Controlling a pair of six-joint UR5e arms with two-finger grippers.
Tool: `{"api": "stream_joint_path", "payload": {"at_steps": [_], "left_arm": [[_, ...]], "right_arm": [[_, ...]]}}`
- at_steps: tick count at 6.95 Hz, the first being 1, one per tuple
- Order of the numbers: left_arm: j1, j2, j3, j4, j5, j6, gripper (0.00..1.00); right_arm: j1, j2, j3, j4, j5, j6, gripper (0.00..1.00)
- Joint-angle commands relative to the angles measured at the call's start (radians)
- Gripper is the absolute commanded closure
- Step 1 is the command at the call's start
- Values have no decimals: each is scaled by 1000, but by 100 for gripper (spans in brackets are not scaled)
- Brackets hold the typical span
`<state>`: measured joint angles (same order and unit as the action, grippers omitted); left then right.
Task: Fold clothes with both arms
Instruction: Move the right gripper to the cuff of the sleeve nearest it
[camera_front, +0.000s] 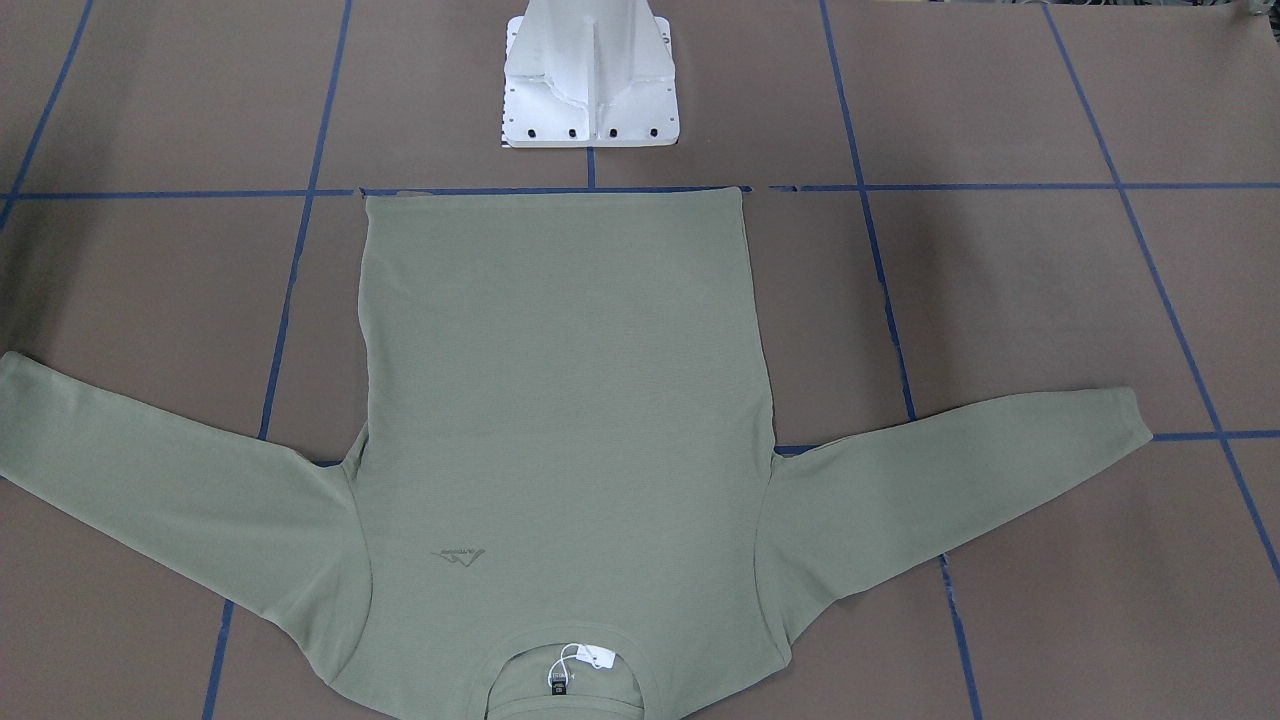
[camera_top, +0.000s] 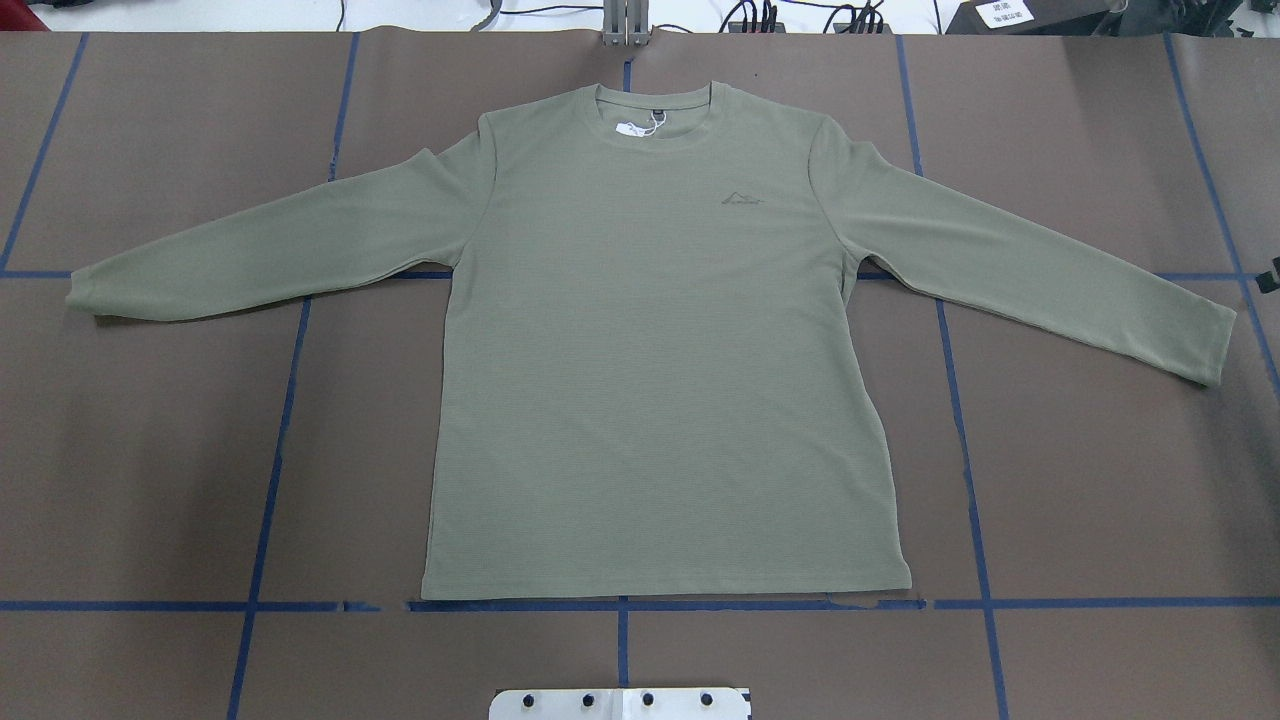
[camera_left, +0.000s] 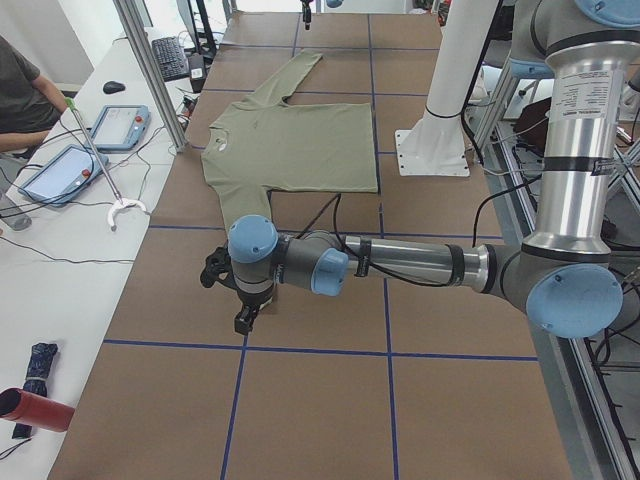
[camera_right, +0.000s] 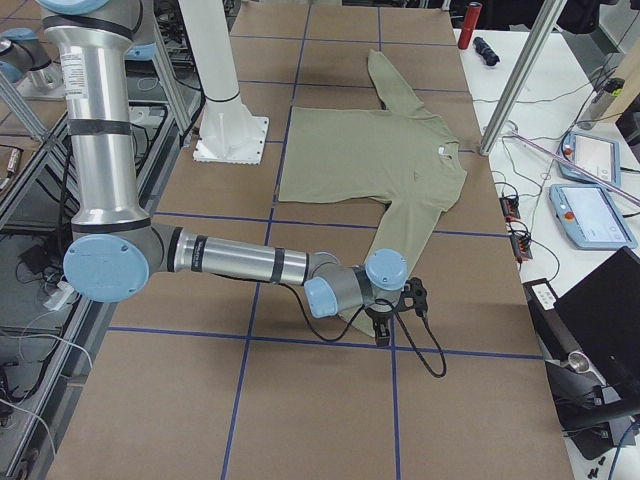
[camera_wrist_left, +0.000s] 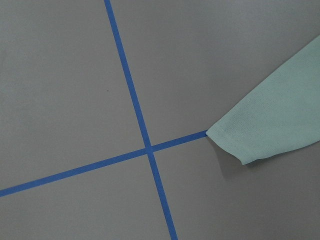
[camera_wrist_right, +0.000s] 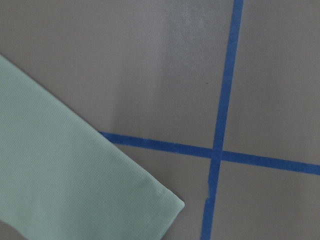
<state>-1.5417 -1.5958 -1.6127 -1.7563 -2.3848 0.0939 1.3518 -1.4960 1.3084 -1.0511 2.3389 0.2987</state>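
The sage-green long-sleeved shirt (camera_top: 660, 350) lies flat and face up on the brown table, sleeves spread, collar away from the robot; it also shows in the front view (camera_front: 560, 400). The left gripper (camera_left: 243, 320) hangs well above the table just past the left sleeve's cuff (camera_wrist_left: 250, 140). The right gripper (camera_right: 383, 338) hangs low just past the right sleeve's cuff (camera_wrist_right: 150, 200). Both grippers show only in the side views, and both are open. Neither wrist view shows fingers.
The white pedestal base (camera_front: 590, 80) stands just behind the shirt's hem. Blue tape lines (camera_top: 280, 420) grid the table. Teach pendants (camera_left: 120, 125) and an operator (camera_left: 20, 90) are at the side bench, with a red bottle (camera_left: 35, 410) nearby.
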Motion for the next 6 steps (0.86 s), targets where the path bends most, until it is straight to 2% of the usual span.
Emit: {"api": "stream_joint_path", "payload": {"at_steps": [1, 2, 6], "left_arm": [[0, 0, -1, -2, -2, 1, 0], [0, 0, -3, -2, -2, 1, 0], [0, -1, -4, -2, -2, 1, 0]], "right_arm": [[-107, 60, -139, 167, -70, 306, 5], [-109, 57, -138, 169, -66, 389, 8], [-109, 45, -147, 168, -64, 410, 23]]}}
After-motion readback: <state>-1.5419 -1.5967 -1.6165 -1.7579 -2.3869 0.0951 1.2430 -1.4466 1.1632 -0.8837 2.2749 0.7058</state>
